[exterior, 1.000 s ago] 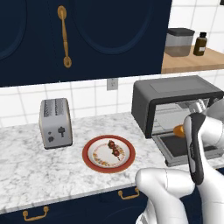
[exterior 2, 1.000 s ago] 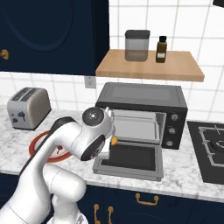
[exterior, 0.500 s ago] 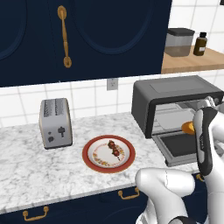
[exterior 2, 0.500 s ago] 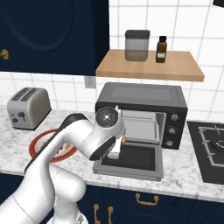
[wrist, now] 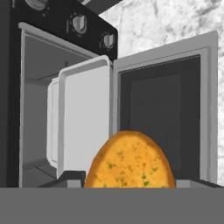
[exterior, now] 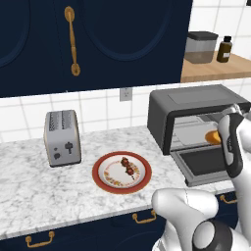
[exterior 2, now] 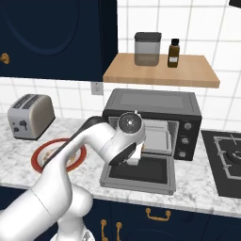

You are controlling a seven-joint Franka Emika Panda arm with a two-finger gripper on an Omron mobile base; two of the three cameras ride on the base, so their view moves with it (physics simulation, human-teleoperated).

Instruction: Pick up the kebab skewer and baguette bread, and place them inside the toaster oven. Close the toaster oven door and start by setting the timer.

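Observation:
The baguette bread point(wrist: 130, 159), golden-orange with green flecks, sits between the fingers of my gripper point(wrist: 130, 180), which is shut on it. In the left base view the baguette bread point(exterior: 213, 137) hangs in the mouth of the toaster oven point(exterior: 188, 105), above the toaster oven door point(exterior: 203, 164), which lies dropped open. A pale grey tray point(wrist: 85, 118) stands inside the cavity just ahead of the loaf. The kebab skewer point(exterior: 128, 165) lies on a red-rimmed plate point(exterior: 100, 179) on the counter, left of the oven. From the right base camera my arm hides the hand in front of the toaster oven point(exterior 2: 155, 101).
A silver two-slot toaster point(exterior: 62, 137) stands left of the plate. Above the oven, a wooden shelf point(exterior 2: 160, 70) holds a canister point(exterior 2: 147, 48) and a brown bottle point(exterior 2: 173, 53). A stove top point(exterior 2: 230, 160) adjoins the oven's right side. The oven knobs point(wrist: 78, 24) are beside the cavity.
My gripper has carried the baguette bread a little up and farther into the oven's mouth. The skewer, plate and open door have stayed in place.

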